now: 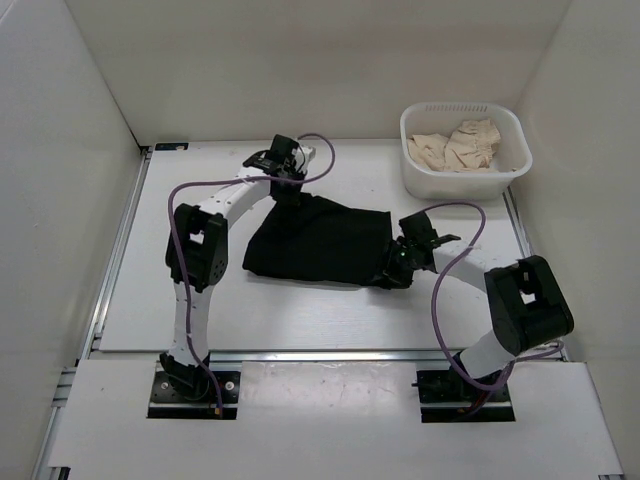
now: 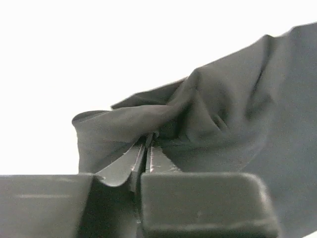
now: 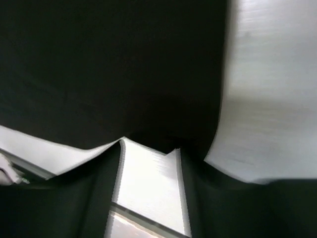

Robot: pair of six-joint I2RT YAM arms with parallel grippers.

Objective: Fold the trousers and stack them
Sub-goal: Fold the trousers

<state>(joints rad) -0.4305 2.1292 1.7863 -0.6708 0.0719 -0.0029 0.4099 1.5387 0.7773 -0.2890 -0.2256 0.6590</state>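
Note:
The black trousers [image 1: 320, 240] lie as a folded bundle in the middle of the white table. My left gripper [image 1: 290, 188] is at their far left corner. In the left wrist view it [image 2: 148, 141] is shut on a pinched fold of the trousers [image 2: 213, 119], and the cloth bunches up from the jaws. My right gripper [image 1: 393, 268] is at the near right corner. In the right wrist view its jaws [image 3: 148, 146] stand apart with bare table between them, and the edge of the trousers [image 3: 114, 69] lies just at the tips.
A white basket [image 1: 462, 186] holding crumpled beige cloth [image 1: 460, 145] stands at the back right. White walls close in the table [image 1: 300, 315] on three sides. A metal rail runs along the left edge [image 1: 118, 245].

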